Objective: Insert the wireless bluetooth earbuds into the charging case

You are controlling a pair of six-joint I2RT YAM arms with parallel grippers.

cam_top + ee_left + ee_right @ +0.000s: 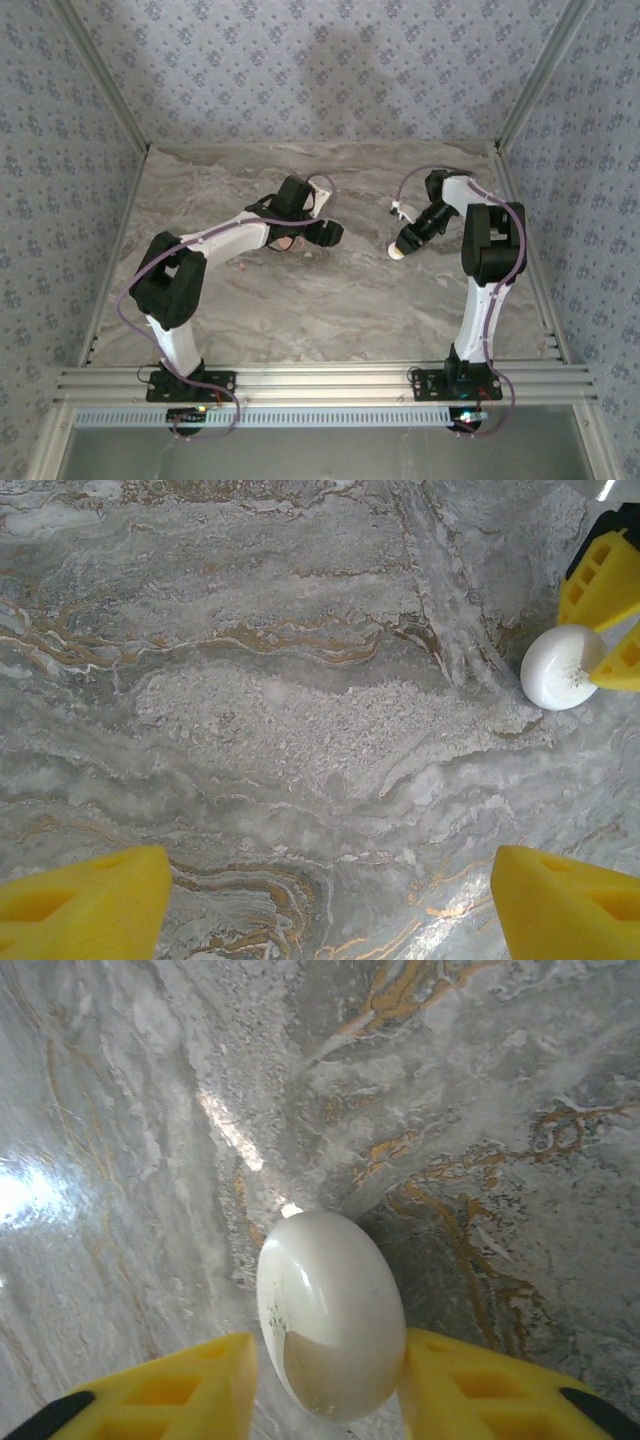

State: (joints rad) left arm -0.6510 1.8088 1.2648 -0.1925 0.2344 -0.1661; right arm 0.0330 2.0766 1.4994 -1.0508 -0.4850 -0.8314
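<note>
Leftward first, the left gripper (320,910) hangs over the bare marble table (300,710), its yellow fingers (85,905) spread wide with nothing between them. To its right, the right gripper (325,1395) is opening around the charging case (330,1325), a smooth white egg-shaped shell. Whether it touches the table surface I cannot tell. There is no firm hold now: the fingers are opening around a rounded, glossy shell, so a nudge could send it rolling. The shell also looks shut, so the earbuds would be blocked until it opens. No brand, label or lettering is readable, only faint dark specks.
</note>
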